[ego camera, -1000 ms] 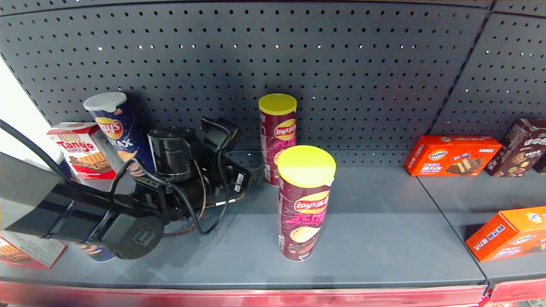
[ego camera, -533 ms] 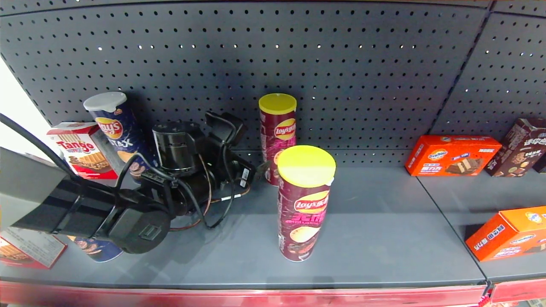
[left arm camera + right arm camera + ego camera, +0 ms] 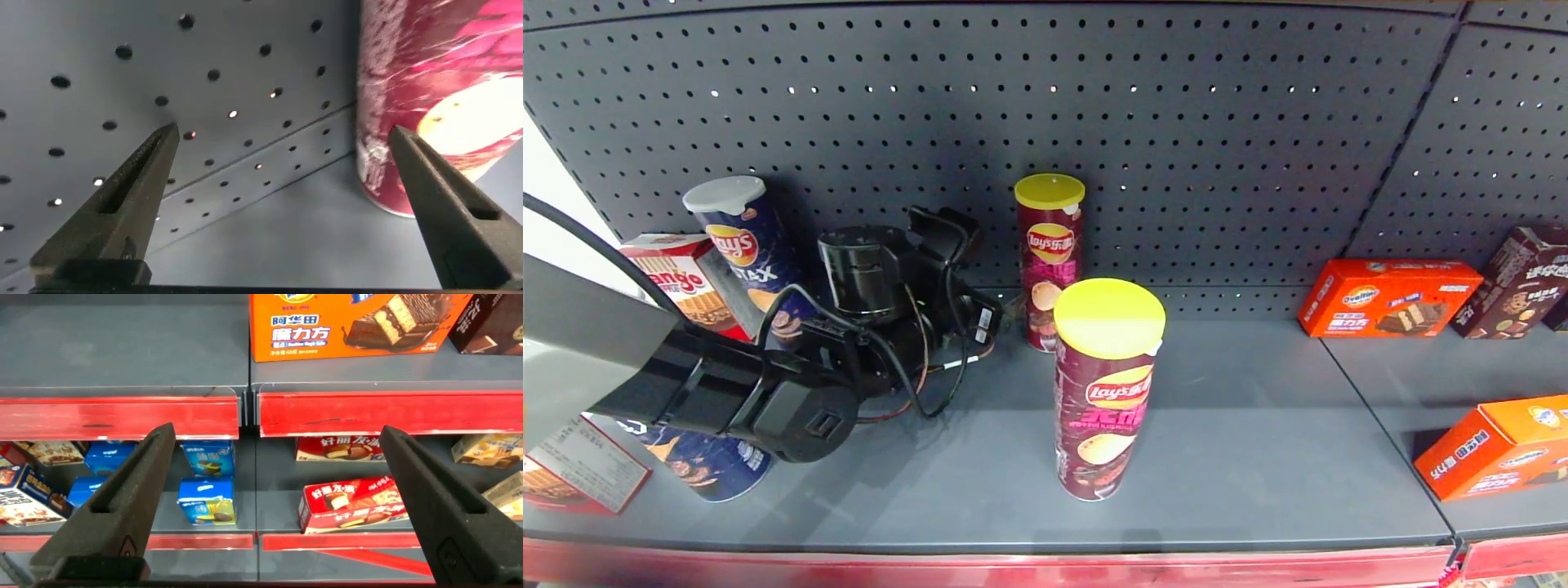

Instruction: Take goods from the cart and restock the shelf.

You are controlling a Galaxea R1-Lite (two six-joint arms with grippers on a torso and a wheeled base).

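In the head view, the shelf [image 3: 1258, 425] already carries two maroon cans with yellow lids. The front can [image 3: 1104, 392] stands upright near the middle, and the rear can [image 3: 1049, 261] stands upright close to the back panel [image 3: 1176, 122]. Your left arm [image 3: 768, 392] lies over the shelf's left part, with its wrist just beside the rear can and a blue can [image 3: 747, 245] close on its other side.

In the left wrist view, the left tool [image 3: 283, 131] has its fingers spread wide apart and holds nothing. The rear can sits at one finger [image 3: 441, 220] rather than in the gap, which shows bare panel. You cannot tell whether that finger touches the can.

The can looks nearly placed, and the step in hand is probably nudging it into place with the open tool. Keep the fingers apart and, once the can is in place, draw back along the tool's own line, not sideways. A sweep toward the near finger could tip the tall, narrow can. Watch the wrist against the blue can and the tool against the front can as you come out.

In the right wrist view, the right tool [image 3: 276, 431] is also spread apart and empty. It faces lower shelves of boxed goods below an orange box [image 3: 359, 327]. Leave it parked.
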